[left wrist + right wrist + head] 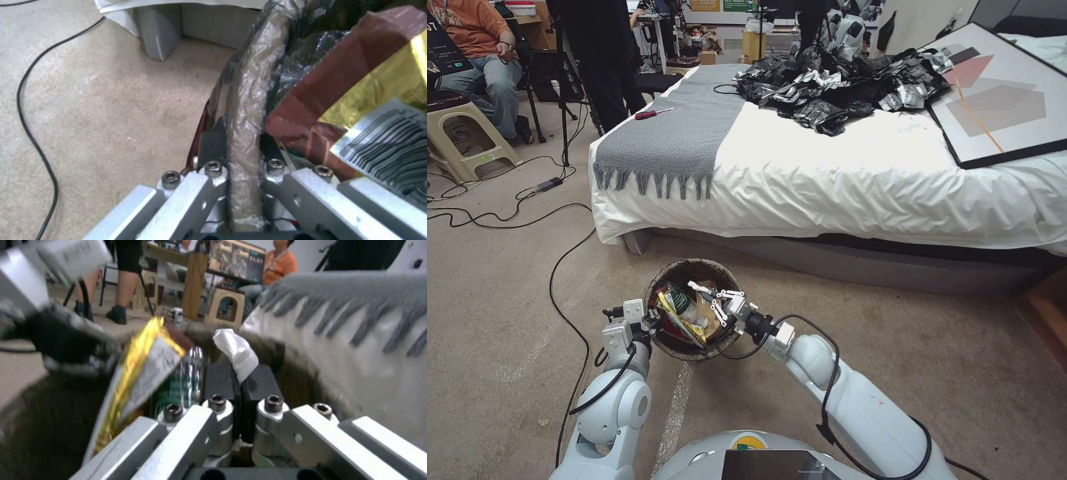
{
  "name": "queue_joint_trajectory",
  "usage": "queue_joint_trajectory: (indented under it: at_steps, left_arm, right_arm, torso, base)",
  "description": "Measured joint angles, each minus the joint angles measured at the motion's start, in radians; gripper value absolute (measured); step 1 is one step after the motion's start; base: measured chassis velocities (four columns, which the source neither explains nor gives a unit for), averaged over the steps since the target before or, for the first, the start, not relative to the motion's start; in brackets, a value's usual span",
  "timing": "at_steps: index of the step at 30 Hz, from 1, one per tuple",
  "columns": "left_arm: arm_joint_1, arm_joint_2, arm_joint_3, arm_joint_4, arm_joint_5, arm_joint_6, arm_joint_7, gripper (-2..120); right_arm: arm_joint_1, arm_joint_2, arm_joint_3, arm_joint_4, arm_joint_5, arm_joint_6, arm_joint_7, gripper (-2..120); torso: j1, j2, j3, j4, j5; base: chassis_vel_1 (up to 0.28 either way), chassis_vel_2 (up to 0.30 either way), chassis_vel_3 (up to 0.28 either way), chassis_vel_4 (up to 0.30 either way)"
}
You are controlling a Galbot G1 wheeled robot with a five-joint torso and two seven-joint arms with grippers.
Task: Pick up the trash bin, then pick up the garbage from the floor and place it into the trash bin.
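Over the trash bin (662,280), a white tissue wad (236,353) is pinched in the closed right gripper (240,386). On the bin's near-left rim, the left gripper (242,150) is clamped. Wrappers and a bottle (684,303) are seen inside, beside the bed (827,180).

The small round brown trash bin with its dark liner (694,353) was held above the bare floor (947,347) before the white-sheeted bed (840,180). Inside it lay a yellow foil wrapper (679,321) and a green-labelled plastic bottle (684,303). The left gripper (650,327) sat at its left rim, the right gripper (707,293) over its opening.
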Motion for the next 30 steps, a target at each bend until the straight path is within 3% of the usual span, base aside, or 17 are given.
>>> queue_joint_trajectory:
  at_steps: [3, 6, 17, 22, 24, 25, 27, 30]
  left_arm:
    - [0.0, 0.0, 0.0, 0.0, 0.0, 0.0, 0.0, 0]
    - [0.0, 0.0, 0.0, 0.0, 0.0, 0.0, 0.0, 0]
    - [0.0, 0.0, 0.0, 0.0, 0.0, 0.0, 0.0, 0]
    - [0.0, 0.0, 0.0, 0.0, 0.0, 0.0, 0.0, 0]
    - [0.0, 0.0, 0.0, 0.0, 0.0, 0.0, 0.0, 0]
    - [0.0, 0.0, 0.0, 0.0, 0.0, 0.0, 0.0, 0]
    - [0.0, 0.0, 0.0, 0.0, 0.0, 0.0, 0.0, 0]
    - [0.0, 0.0, 0.0, 0.0, 0.0, 0.0, 0.0, 0]
  right_arm:
    - [0.008, 0.009, 0.0, -0.031, -0.003, 0.003, 0.003, -1]
    - [0.017, 0.012, 0.004, -0.045, -0.002, 0.004, 0.005, 7]
    - [0.021, 0.015, 0.01, -0.033, 0.002, -0.002, 0.005, 51]
    - [0.019, 0.014, 0.011, -0.025, 0.002, -0.004, 0.005, 59]
    - [0.019, 0.011, 0.012, -0.018, 0.002, -0.006, 0.004, 82]
    - [0.019, 0.011, 0.012, -0.018, 0.002, -0.006, 0.004, 82]
    - [0.019, 0.008, 0.013, -0.01, 0.002, -0.008, 0.004, 95]
    - [0.019, 0.005, 0.015, -0.004, 0.003, -0.009, 0.005, 99]
  torso:
    - [0.0, 0.0, 0.0, 0.0, 0.0]
    - [0.0, 0.0, 0.0, 0.0, 0.0]
    - [0.0, 0.0, 0.0, 0.0, 0.0]
    - [0.0, 0.0, 0.0, 0.0, 0.0001]
    - [0.0, 0.0, 0.0, 0.0, 0.0]
    - [0.0, 0.0, 0.0, 0.0, 0.0]
    - [0.0, 0.0, 0.0, 0.0, 0.0001]
    - [0.0, 0.0, 0.0, -0.0001, 0.0]
  base:
    - [0.0, 0.0, 0.0, 0.0]
    - [0.0, 0.0, 0.0, 0.0]
    - [0.0, 0.0, 0.0, 0.0]
    - [0.0, 0.0, 0.0, 0.0]
    - [0.0, 0.0, 0.0, 0.0]
    - [0.0, 0.0, 0.0, 0.0]
    - [0.0, 0.0, 0.0, 0.0]
    - [0.0, 0.0, 0.0, 0.0]
